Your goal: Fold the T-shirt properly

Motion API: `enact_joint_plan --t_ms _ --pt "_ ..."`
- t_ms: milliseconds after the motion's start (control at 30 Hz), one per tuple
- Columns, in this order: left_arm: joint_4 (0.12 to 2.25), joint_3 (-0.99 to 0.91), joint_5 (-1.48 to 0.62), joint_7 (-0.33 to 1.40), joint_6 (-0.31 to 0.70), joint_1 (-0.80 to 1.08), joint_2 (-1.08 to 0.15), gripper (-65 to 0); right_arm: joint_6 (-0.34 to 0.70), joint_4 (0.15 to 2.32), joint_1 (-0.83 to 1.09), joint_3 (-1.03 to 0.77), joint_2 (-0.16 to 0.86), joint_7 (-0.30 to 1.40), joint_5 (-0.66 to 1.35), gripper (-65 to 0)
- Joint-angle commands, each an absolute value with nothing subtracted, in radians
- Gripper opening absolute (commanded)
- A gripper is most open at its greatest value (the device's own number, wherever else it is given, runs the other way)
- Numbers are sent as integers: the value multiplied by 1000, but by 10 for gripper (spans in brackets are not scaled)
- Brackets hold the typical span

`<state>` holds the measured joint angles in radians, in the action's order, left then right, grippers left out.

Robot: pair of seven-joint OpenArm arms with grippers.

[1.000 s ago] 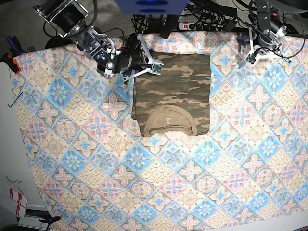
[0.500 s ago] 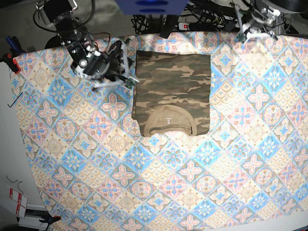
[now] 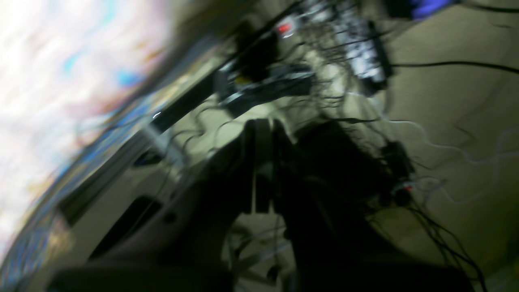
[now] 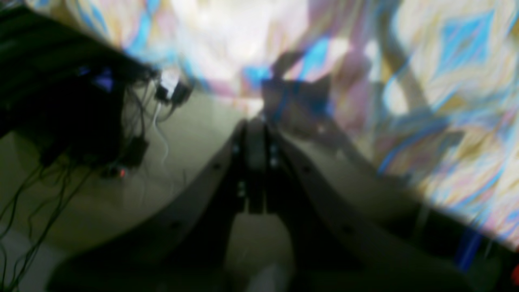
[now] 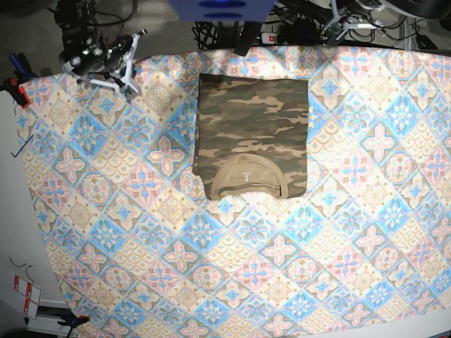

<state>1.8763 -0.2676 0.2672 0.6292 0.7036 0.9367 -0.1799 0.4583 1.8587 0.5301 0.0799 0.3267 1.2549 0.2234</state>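
Note:
The camouflage T-shirt [image 5: 252, 130] lies folded into a neat rectangle at the back middle of the table, with its tan collar and white label facing the front. My right gripper [image 5: 129, 70] is over the back left corner, well left of the shirt. Its fingers [image 4: 255, 134] are pressed together with nothing between them. My left gripper [image 5: 338, 20] hangs past the back edge at the top right, apart from the shirt. In the blurred left wrist view, the left gripper [image 3: 261, 129] is shut and empty above the floor. Neither wrist view shows the shirt.
A pastel blue-pink patterned tablecloth [image 5: 211, 246] covers the whole table. Cables and a power strip [image 5: 282, 35] lie behind the back edge, and tangled cables [image 3: 365, 61] run over the floor. A red clamp [image 5: 14, 88] grips the table's left edge.
Both arms have pulled away from the shirt. The right arm swung left and back to the table's corner, and the left arm drew back beyond the rear edge. The shirt has not moved.

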Motion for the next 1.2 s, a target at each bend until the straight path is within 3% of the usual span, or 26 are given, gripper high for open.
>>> enact_joint_plan --t_ms 0,267,433,633,767,967,1167 --pt "1868 -259 266 627 698 952 -183 -650 460 1871 549 74 334 1251 229 -650" --pt "1552 -136 265 615 698 832 -209 -650 460 1650 593 85 309 1196 229 -650" --pt "1300 -47 265 493 698 711 -211 -650 460 1391 572 87 305 1090 228 -650" --pt "967 127 265 377 581 495 -231 -650 460 977 400 197 305 924 228 -650" --pt "691 229 265 246 547 332 -231 -650 460 676 298 335 305 740 228 -650" --pt "263 440 265 -30 409 105 -226 -650 460 285 171 570 305 367 228 -650" --pt "232 613 263 -74 323 82 -225 -650 460 117 148 664 305 81 231 -650"
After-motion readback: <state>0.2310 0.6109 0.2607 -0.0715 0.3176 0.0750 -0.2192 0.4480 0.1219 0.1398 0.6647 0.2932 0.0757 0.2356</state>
